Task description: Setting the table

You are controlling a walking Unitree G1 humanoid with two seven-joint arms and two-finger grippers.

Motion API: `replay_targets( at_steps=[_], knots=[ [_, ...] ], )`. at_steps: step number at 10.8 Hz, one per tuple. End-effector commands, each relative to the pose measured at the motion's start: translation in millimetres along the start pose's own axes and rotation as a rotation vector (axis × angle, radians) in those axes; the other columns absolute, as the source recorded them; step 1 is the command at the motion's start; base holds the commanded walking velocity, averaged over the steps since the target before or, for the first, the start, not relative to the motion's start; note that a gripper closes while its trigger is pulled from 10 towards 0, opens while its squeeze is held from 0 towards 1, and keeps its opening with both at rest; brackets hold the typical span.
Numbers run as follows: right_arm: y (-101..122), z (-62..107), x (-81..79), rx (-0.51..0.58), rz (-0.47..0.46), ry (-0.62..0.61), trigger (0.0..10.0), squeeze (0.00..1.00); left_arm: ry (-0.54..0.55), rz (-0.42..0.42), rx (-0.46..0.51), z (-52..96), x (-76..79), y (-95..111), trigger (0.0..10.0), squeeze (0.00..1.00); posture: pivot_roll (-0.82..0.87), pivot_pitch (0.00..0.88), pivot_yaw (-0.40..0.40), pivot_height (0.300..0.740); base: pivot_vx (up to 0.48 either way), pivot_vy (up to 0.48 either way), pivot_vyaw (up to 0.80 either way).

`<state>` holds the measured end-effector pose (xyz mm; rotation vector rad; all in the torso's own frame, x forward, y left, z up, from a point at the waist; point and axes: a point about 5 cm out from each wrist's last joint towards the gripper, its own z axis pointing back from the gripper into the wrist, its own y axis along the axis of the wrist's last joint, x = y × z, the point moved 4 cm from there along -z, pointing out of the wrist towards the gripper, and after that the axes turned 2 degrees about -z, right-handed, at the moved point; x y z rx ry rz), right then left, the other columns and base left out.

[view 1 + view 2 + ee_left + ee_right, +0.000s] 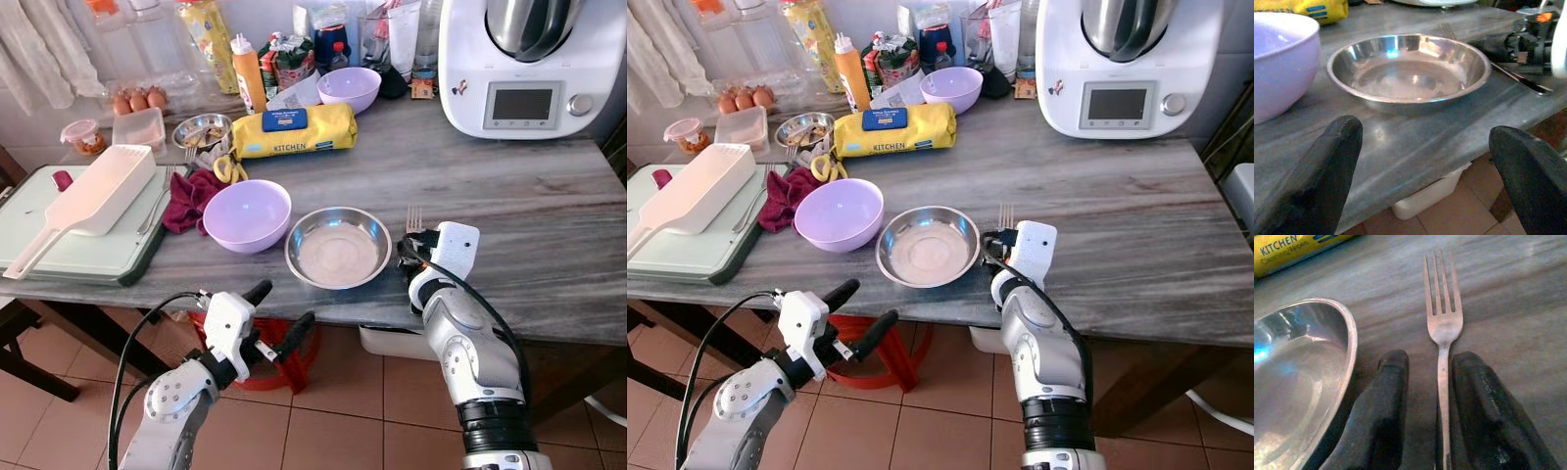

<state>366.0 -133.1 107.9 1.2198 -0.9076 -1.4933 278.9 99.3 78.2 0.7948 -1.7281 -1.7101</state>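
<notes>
On the table (549,225), the fork (1443,328) lies just right of the steel bowl (338,247), the purple bowl (247,215) on its left.
</notes>
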Motion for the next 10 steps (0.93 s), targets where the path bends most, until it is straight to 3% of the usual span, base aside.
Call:
replay_targets(
  at_steps=[1,6,8,10],
  knots=[
    [-8,2.2,-1.9,-0.028,0.014,0.004,10.0,1.0,-0.011,-0.004,0.005,1.6,-2.8,0,10.0,0.0,-0.14,0.084,0.118,0.74,0.0,0.0,0.0],
    [5,17.2,22.1,0.038,0.045,-0.038,10.0,1.0,-0.039,0.008,0.044,-1.0,2.9,3,10.0,0.0,-0.15,0.086,0.119,0.74,0.0,0.0,0.0],
    [39,27.6,25.3,0.199,0.069,-0.06,10.0,1.0,0.047,0.006,0.056,-2.0,-12.0,7,10.0,0.0,-0.16,0.084,0.12,0.74,0.0,0.0,0.0],
    [62,34.4,21.4,0.303,0.101,-0.051,10.0,1.0,0.062,-0.02,0.098,-10.6,-16.0,27,10.0,0.0,-0.16,0.08,0.117,0.74,0.0,0.0,0.0]
  ],
)
